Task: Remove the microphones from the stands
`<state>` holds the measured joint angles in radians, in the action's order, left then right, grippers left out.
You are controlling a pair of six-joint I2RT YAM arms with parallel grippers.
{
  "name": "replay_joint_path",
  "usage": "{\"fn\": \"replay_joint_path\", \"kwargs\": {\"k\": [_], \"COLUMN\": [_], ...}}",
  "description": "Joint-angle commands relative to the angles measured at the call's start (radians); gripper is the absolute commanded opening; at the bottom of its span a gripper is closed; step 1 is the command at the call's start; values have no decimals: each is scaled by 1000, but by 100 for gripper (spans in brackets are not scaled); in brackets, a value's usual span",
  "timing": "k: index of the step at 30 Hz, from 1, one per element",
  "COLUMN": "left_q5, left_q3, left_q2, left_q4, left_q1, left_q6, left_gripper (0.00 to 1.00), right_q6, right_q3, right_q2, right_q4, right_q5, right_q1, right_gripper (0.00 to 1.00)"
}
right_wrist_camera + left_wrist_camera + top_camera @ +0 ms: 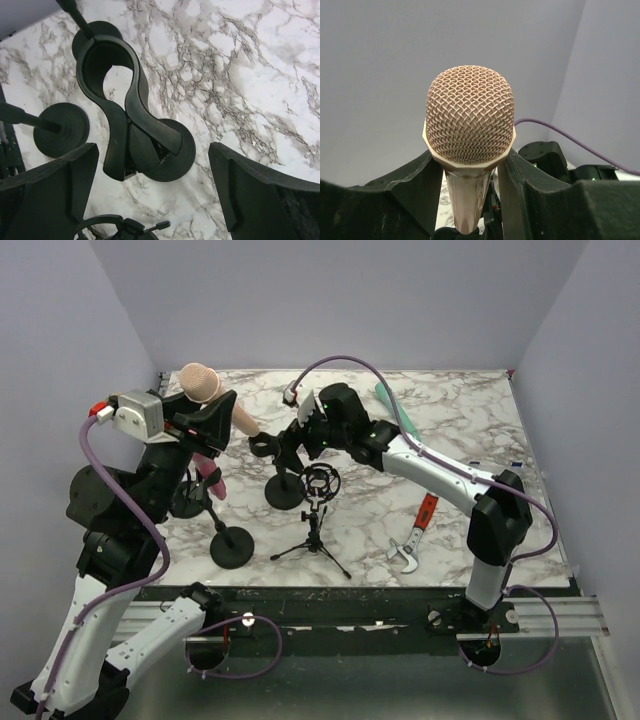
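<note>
Black-and-white left arm (pixel 110 535) and right arm (pixel 432 466), looping purple cables (pixel 345 359), chunky black fingers (pixel 255 195)

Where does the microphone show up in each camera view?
Top external: microphone upper left, held up.
Left wrist: centre, head facing camera.
Right wrist: not in it.
Shared landmark: empty stand clip, centre in top external, left in right wrist.
</note>
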<state>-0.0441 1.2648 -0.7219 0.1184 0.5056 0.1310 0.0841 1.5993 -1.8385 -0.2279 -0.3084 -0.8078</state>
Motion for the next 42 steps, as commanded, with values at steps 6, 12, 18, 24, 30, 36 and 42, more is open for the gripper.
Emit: {"fn": "replay_joint_path", "kwargs": {"k": [6,12,18,24,30,36,42], "left_q5": [21,94,240,317,334,365,378], "left_q3": [-22,-23,-38,-39,-47,-53,-60], "left_q2": [-36,-68,-102,-141,-143,-143,-139], "left_q4": [-48,-38,-73,-90,-101,-114,-114], "left_q1": [-8,-26,-43,-51,-61,-84,-91], "left_q6": [106,233,374,434,451,482,475], "left_gripper": [0,0,0,0,0,0,0], "right_q6": [-187,-403,-604,-836,-957,-996,-991], "right_q3": [-203,-353,-356,-347,-396,-395,-428], "right_q2": [289,366,300,214,198,166,183], "right_q4": [316,719,965,1203,1381,1438,1458], "right_q5": [-234,-378,-399,-469,-445,-410,-385], "right_q1": [-3,-2,-2,-1,-2,-1,1], "right_gripper": [100,99,97,75,71,48,1]}}
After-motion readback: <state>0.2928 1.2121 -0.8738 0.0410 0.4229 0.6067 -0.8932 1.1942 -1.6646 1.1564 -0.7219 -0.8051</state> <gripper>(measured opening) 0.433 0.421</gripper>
